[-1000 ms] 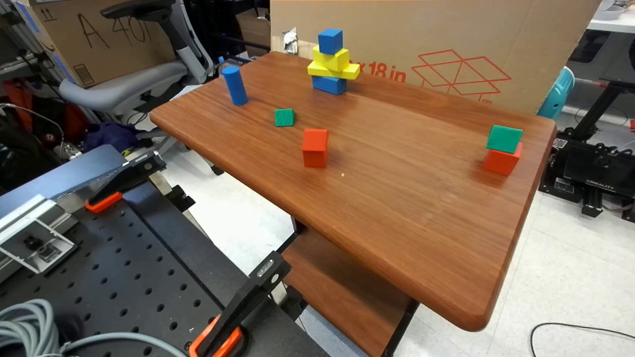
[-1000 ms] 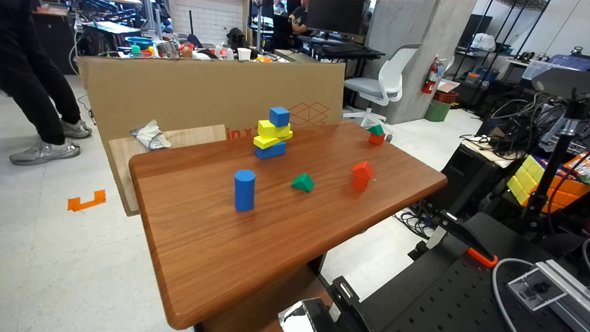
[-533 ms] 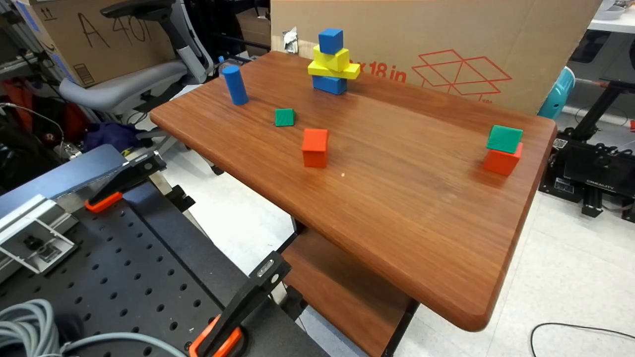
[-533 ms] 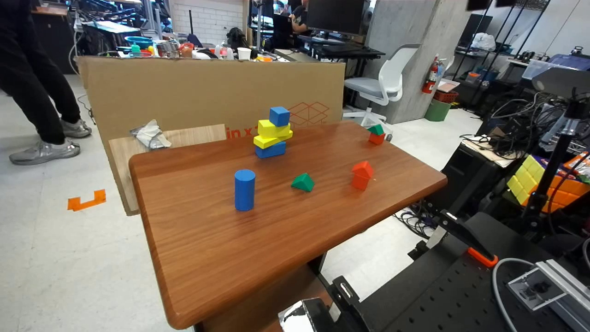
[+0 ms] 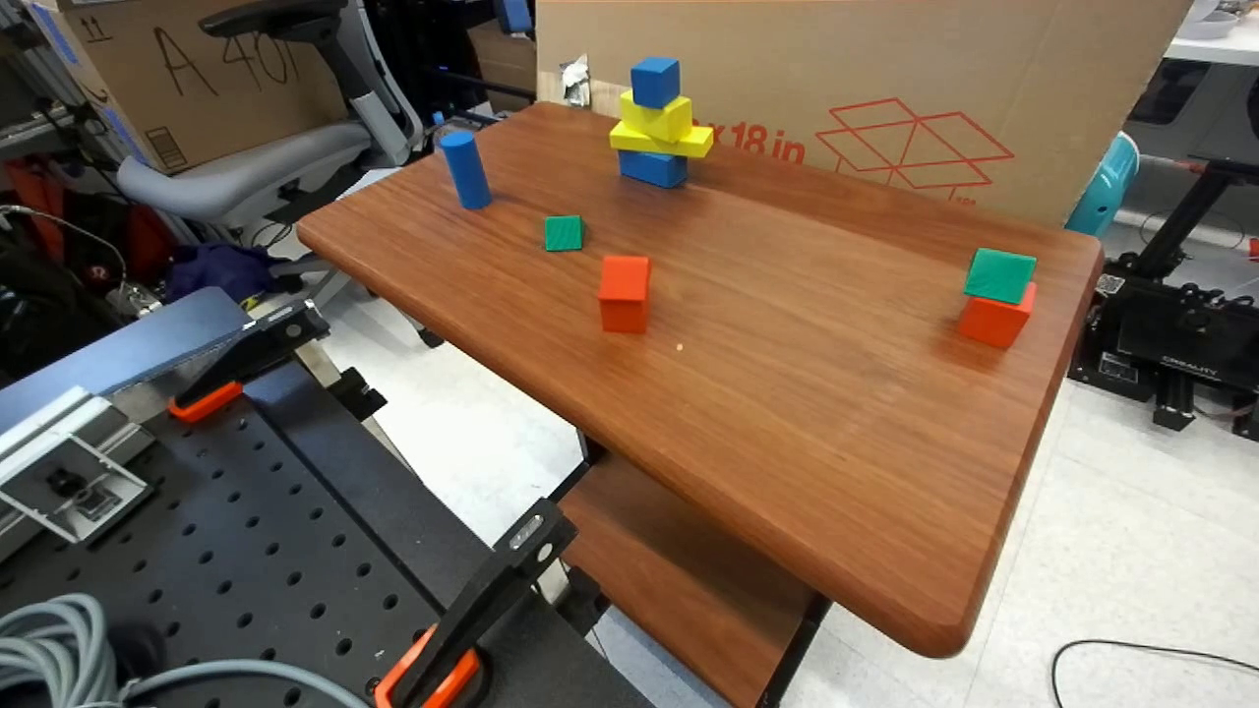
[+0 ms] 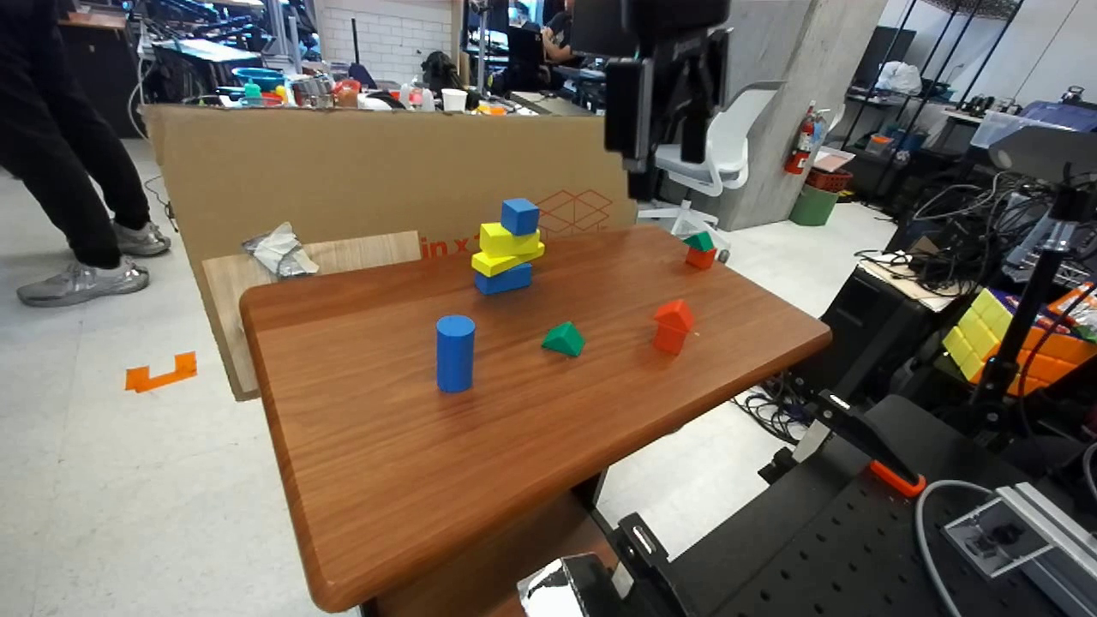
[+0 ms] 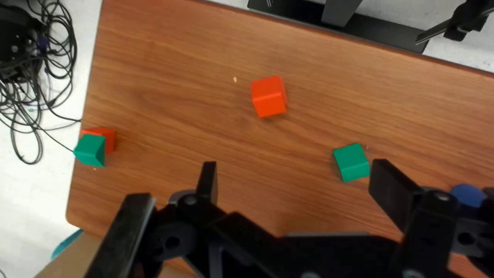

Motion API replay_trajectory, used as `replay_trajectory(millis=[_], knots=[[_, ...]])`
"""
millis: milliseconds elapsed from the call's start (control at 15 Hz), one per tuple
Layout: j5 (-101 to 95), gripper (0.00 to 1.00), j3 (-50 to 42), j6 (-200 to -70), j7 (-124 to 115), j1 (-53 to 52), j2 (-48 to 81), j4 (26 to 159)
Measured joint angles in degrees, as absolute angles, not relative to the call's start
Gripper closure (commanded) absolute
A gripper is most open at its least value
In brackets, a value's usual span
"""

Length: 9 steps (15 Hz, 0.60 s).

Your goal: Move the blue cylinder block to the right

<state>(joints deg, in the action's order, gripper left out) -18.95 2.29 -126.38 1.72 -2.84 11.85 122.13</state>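
The blue cylinder block stands upright on the brown table (image 5: 816, 393), and it shows in both exterior views (image 5: 466, 170) (image 6: 455, 354). In the wrist view the blue cylinder block (image 7: 468, 195) is at the right edge, partly covered by the right finger. My gripper (image 6: 666, 167) hangs high above the table in an exterior view, apart from the cylinder and all the blocks. In the wrist view my gripper (image 7: 295, 164) has its fingers wide apart with nothing between them. The gripper is out of the frame in the exterior view that looks at the cardboard's red print most closely.
A green wedge block (image 6: 563, 339) lies near the cylinder. A red block pair (image 6: 672, 326) stands beyond it. A tower of blue and yellow blocks (image 6: 507, 246) stands near the cardboard sheet (image 6: 386, 171). A green wedge on a red block (image 5: 998, 295) stands near the far table end.
My gripper has come down into an exterior view from the top, moving left from the upper right. The cylinder and the other blocks have not moved.
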Motion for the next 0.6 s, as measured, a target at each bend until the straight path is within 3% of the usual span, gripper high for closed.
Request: replay_trajectory(millis=[600], knots=[[-18.5, 0.0, 3.66, -143.14, 1.43, -7.01, 23.52, 121.17]])
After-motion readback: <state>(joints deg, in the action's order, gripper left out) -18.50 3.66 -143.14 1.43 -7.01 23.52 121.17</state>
